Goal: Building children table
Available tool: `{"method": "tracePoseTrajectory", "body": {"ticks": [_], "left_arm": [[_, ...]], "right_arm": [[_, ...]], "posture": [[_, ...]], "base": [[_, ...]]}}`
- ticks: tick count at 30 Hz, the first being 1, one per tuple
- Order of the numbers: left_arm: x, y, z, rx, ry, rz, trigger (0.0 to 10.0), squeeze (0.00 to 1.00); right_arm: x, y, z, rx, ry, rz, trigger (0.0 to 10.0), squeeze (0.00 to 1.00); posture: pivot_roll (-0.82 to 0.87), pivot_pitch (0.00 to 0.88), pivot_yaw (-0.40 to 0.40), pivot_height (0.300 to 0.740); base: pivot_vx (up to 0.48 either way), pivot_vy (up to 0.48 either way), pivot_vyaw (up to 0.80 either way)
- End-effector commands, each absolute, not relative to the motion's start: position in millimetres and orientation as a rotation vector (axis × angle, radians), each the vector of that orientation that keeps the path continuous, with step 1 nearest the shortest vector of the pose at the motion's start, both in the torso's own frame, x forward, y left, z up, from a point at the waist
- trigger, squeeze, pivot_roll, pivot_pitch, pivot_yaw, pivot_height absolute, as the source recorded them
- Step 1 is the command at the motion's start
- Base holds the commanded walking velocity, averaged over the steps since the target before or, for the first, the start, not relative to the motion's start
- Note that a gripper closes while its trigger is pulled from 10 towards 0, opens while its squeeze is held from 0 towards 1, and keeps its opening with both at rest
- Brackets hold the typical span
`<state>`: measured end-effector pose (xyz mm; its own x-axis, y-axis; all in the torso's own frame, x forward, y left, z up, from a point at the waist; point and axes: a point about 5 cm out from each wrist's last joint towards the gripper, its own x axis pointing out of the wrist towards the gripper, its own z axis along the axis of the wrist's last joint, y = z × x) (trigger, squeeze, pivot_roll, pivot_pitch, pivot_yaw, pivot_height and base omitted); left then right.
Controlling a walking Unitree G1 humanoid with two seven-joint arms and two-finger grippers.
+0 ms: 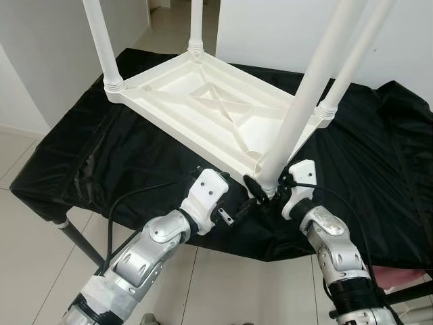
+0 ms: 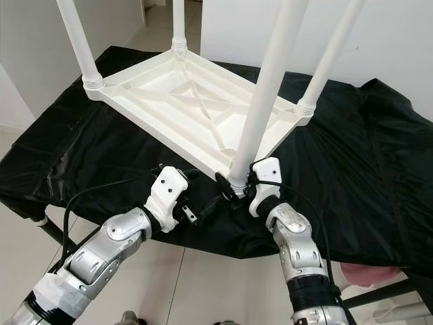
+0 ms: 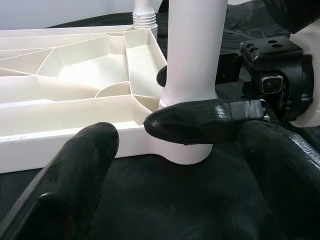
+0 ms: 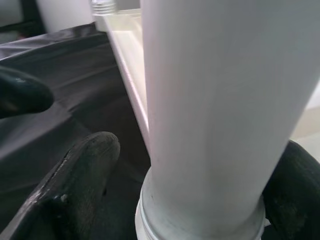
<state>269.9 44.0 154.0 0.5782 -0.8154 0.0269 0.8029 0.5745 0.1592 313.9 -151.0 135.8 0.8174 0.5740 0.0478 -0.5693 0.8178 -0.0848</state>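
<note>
From my seat at the controls, I look down on a white plastic children's table top (image 1: 203,108) lying upside down on a black cloth (image 1: 379,156) that covers a work surface. Starting at the far left, one white leg (image 1: 101,44) stands upright in its threaded corner socket, and a second leg (image 1: 196,24) rises from the far corner beyond it. Nearer me, my left gripper (image 1: 238,213) reaches in low toward the near corner of the table top; in its wrist view its two black fingers (image 3: 75,170) sit spread apart with nothing between them, so that hand is open and empty, just beside the base of the near leg (image 1: 311,88). That leg tilts slightly away from upright as it meets its socket at the near corner. Moving right, my right gripper (image 1: 267,186) wraps the bottom of this same leg, a black finger (image 4: 80,170) on each side of the white tube, open around it. Farther right, a fourth leg (image 1: 355,57) stands in the right corner. I judge that three legs are seated and the last is being fitted. The next move likely calls for straightening the leg over its socket and twisting it home while the table top stays put
</note>
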Motion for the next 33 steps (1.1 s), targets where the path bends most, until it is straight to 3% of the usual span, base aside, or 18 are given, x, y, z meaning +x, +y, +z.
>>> {"method": "tracePoseTrajectory", "body": {"ticks": [1, 6, 9, 12, 13, 14, 15, 16, 17, 18, 27, 28, 33], "left_arm": [[264, 41, 155, 0.150, -0.099, -1.044, 10.0, 0.00], [263, 42, 148, 0.157, -0.071, -1.056, 10.0, 0.00], [261, 42, 148, 0.155, -0.067, -1.058, 10.0, 0.00], [261, 42, 146, 0.158, -0.063, -1.061, 10.0, 0.00], [261, 42, 146, 0.161, -0.062, -1.061, 10.0, 0.00], [261, 42, 146, 0.163, -0.061, -1.063, 10.0, 0.00], [261, 42, 146, 0.163, -0.061, -1.063, 10.0, 0.00], [261, 42, 146, 0.167, -0.064, -1.066, 10.0, 0.00], [261, 42, 146, 0.167, -0.064, -1.066, 10.0, 0.00], [261, 42, 146, 0.168, -0.065, -1.066, 10.0, 0.00], [261, 41, 146, 0.170, -0.067, -1.066, 10.0, 0.00], [261, 41, 146, 0.170, -0.068, -1.066, 10.0, 0.00], [262, 40, 146, 0.173, -0.073, -1.067, 10.0, 0.00]], "right_arm": [[314, -150, 130, -0.071, -0.052, 0.666, 10.0, 0.00], [324, -155, 130, -0.119, -0.054, 0.649, 9.8, 0.00], [330, -156, 134, -0.118, -0.065, 0.659, 7.8, 0.00], [333, -157, 139, -0.125, -0.076, 0.671, 7.9, 0.00], [334, -157, 140, -0.127, -0.081, 0.675, 7.1, 0.00], [336, -157, 142, -0.129, -0.085, 0.680, 4.7, 0.00], [336, -157, 142, -0.129, -0.085, 0.680, 4.7, 0.00], [338, -157, 143, -0.138, -0.088, 0.693, 1.3, 0.00], [338, -157, 143, -0.138, -0.088, 0.693, 1.3, 0.00], [339, -157, 143, -0.134, -0.089, 0.699, 0.0, 0.00], [337, -160, 138, -0.117, -0.081, 0.702, 0.0, 0.00], [335, -162, 135, -0.100, -0.072, 0.676, 10.0, 0.00], [332, -159, 139, -0.066, -0.085, 0.644, 10.0, 0.00]], "posture": [[0.04, 0.104, -0.040, 0.740], [0.04, 0.102, -0.043, 0.740], [0.04, 0.104, -0.043, 0.740], [0.04, 0.102, -0.046, 0.740], [0.04, 0.102, -0.046, 0.740], [0.04, 0.100, -0.047, 0.740], [0.04, 0.100, -0.047, 0.740], [0.04, 0.098, -0.048, 0.740], [0.04, 0.098, -0.048, 0.740], [0.04, 0.097, -0.049, 0.740], [0.04, 0.083, -0.057, 0.740], [0.04, 0.082, -0.057, 0.740], [0.04, 0.075, -0.060, 0.740]], "base": [[0.000, 0.000, 0.00], [0.000, 0.000, 0.00], [0.000, 0.000, 0.00], [0.000, 0.000, 0.00], [0.000, 0.000, 0.00], [0.000, 0.000, 0.00], [0.000, 0.000, 0.00], [0.000, 0.000, 0.00], [0.000, 0.000, 0.00], [0.000, 0.000, 0.00], [0.000, 0.000, 0.00], [0.000, 0.000, 0.00], [0.000, 0.000, 0.00]]}}
